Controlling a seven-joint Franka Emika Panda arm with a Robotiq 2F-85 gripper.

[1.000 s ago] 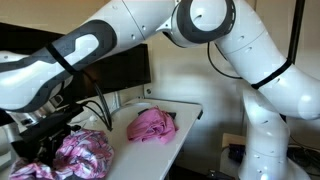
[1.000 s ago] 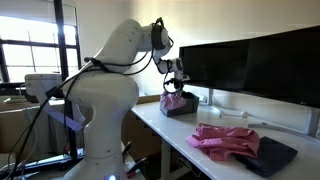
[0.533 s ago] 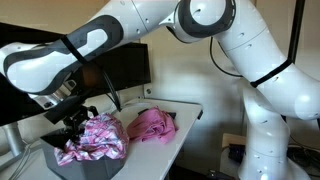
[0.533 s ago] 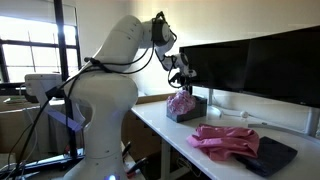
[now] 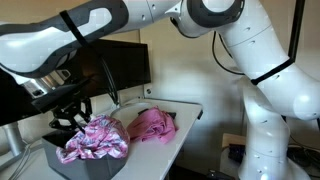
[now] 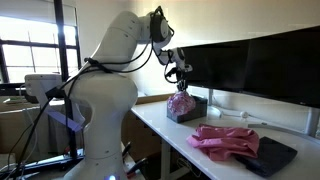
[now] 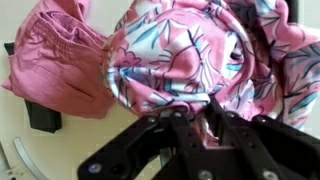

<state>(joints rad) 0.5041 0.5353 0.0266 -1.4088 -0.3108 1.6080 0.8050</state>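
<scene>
My gripper (image 5: 72, 120) is opening over a pink floral cloth (image 5: 95, 140), whose bulk rests in a grey bin (image 5: 58, 166) at the near end of the white table. In the other exterior view the gripper (image 6: 180, 80) hangs above the bin (image 6: 192, 114) with the cloth (image 6: 181, 102) beneath it. In the wrist view the fingers (image 7: 200, 115) are opening over the floral cloth (image 7: 190, 55). A plain pink garment (image 5: 150, 125) lies on the table beyond the bin and also shows in the wrist view (image 7: 55, 55).
Dark monitors (image 6: 250, 60) stand along the table's back edge. The plain pink garment (image 6: 225, 140) partly overlaps a dark cloth (image 6: 275, 155). The robot's white base (image 5: 265, 130) stands beside the table. A small black object (image 7: 40, 115) lies near the pink garment.
The gripper has risen from low in the bin, leaving the floral cloth behind as it opens. The plain pink garment has not moved.
</scene>
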